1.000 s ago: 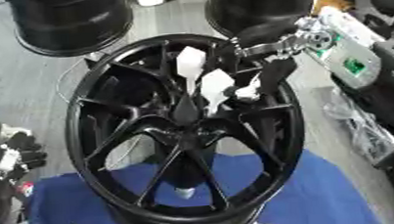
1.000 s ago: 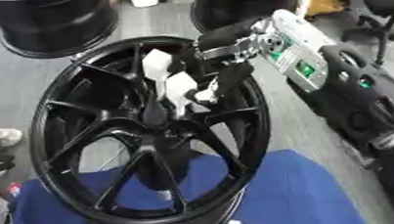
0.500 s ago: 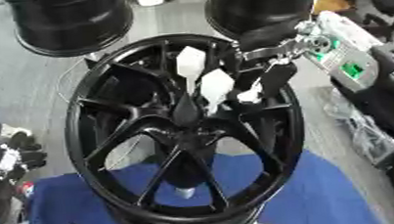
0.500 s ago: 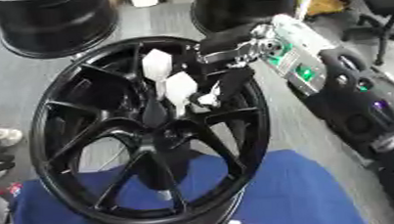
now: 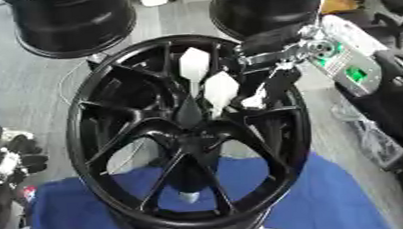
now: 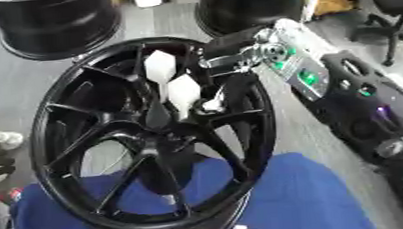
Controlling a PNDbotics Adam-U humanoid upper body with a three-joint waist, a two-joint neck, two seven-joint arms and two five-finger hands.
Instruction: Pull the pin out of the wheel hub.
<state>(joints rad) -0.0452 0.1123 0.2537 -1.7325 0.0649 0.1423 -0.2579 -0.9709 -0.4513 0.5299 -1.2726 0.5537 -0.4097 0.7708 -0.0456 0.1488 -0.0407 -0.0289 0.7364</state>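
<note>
Pin (image 5: 221, 87): white, flat-headed, seated near the centre of the hub (image 5: 76, 134), stem pointing down into the bore; not yet drawn out. Second white piece (image 5: 193, 64) of like shape just above it, also toward the hub's centre.

Right hand (image 5: 277, 77): brought in over the hub's upper right rim and dipped between the spokes, a pale fingertip just beside the pin's head. Probably placed so to take the head from the side and pull along the stem. Touching or merely adjacent: cannot tell; likewise whether clamped on the pin or parted.

Hub: lying flat on its side, face up, lower rim resting on a blue cloth (image 5: 332, 193), presumably to pad the rim and keep the face within reach.

Left hand (image 5: 6, 163): idle, well to the hub's lower left, taking no part; state cannot be told.

Two more black wheels (image 5: 72, 19) beyond the hub's far rim.

Compared with one second earlier: pin and second piece in the same seats; right hand at nearly the same spot beside the pin, no withdrawal evident; left hand unmoved.
</note>
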